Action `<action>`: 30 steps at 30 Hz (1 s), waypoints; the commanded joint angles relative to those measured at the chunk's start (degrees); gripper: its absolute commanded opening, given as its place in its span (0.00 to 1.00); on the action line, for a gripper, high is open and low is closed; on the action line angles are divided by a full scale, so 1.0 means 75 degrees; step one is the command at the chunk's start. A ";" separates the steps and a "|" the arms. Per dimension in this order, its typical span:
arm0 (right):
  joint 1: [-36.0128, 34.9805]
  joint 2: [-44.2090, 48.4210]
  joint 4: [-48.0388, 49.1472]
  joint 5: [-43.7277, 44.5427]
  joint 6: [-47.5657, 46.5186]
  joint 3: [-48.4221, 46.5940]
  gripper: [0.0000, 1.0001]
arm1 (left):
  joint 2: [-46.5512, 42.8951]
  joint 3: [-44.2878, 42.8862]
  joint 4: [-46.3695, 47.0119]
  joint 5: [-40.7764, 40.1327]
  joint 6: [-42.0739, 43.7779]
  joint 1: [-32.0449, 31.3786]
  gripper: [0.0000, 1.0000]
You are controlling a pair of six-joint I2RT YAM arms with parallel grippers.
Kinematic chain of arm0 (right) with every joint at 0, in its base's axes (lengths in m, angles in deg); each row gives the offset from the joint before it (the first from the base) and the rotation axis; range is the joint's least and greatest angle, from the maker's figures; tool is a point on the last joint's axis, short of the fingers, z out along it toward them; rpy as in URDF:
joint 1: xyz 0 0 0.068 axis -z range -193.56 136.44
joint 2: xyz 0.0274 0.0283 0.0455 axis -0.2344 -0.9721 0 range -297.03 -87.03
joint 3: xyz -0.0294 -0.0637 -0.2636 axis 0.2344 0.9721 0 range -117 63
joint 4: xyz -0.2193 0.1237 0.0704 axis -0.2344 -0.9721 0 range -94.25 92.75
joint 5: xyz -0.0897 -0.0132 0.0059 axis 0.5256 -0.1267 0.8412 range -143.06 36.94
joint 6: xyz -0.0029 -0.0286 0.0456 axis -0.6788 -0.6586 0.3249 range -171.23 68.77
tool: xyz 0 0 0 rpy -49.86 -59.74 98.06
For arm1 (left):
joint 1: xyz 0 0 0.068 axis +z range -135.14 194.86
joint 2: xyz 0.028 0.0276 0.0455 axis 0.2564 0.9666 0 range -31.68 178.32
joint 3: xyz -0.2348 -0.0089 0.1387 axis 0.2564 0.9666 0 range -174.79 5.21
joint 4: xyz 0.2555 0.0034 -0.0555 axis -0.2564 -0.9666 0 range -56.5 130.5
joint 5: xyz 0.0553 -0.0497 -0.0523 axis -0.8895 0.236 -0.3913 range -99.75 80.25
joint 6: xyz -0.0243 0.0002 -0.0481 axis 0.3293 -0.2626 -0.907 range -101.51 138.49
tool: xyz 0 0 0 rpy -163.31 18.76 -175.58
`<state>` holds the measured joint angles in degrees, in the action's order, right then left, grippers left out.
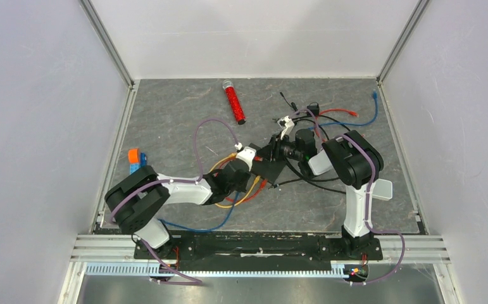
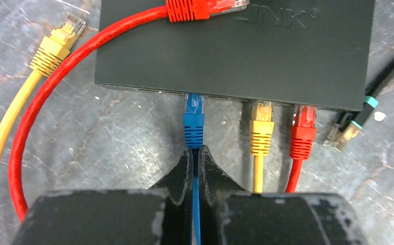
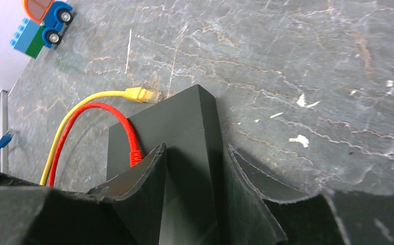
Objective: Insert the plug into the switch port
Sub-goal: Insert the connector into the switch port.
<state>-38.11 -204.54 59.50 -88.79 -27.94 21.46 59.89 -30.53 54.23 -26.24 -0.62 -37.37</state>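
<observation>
Your left jaws pinch the blue cable (image 2: 195,214) just behind its plug (image 2: 193,127), whose tip meets a switch port (image 2: 193,95); your right jaws clamp the black switch (image 3: 184,127) on the counter (image 3: 312,61).

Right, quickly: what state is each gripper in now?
Left gripper: shut on the blue cable behind its plug.
Right gripper: clamped on the black switch box.

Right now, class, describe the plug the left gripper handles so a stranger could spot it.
Find the black switch on the grey table; three plugs line its port edge. It is the blue plug, leftmost, its cable pinched by the left gripper; its neighbours are yellow and red.
</observation>
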 commanded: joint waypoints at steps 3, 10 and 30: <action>-0.1457 -0.0596 -0.1700 -0.3205 0.1395 0.1066 0.39 | 0.0823 -0.0854 0.2650 -0.1082 0.0792 0.0520 0.02; -0.1576 -0.0948 -0.2226 -0.4271 0.0597 0.0265 0.40 | 0.0985 -0.0881 0.3344 0.1454 0.1793 0.0659 0.02; 0.0021 -0.0382 -0.6952 -0.2059 -0.1824 -0.1760 0.44 | 0.0097 0.0067 0.1154 0.0609 0.0146 0.0852 0.19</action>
<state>-36.98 -206.16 38.50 -93.49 -44.42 6.92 61.96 -30.97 60.31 -21.17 6.00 -32.36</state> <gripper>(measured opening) 0.429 0.119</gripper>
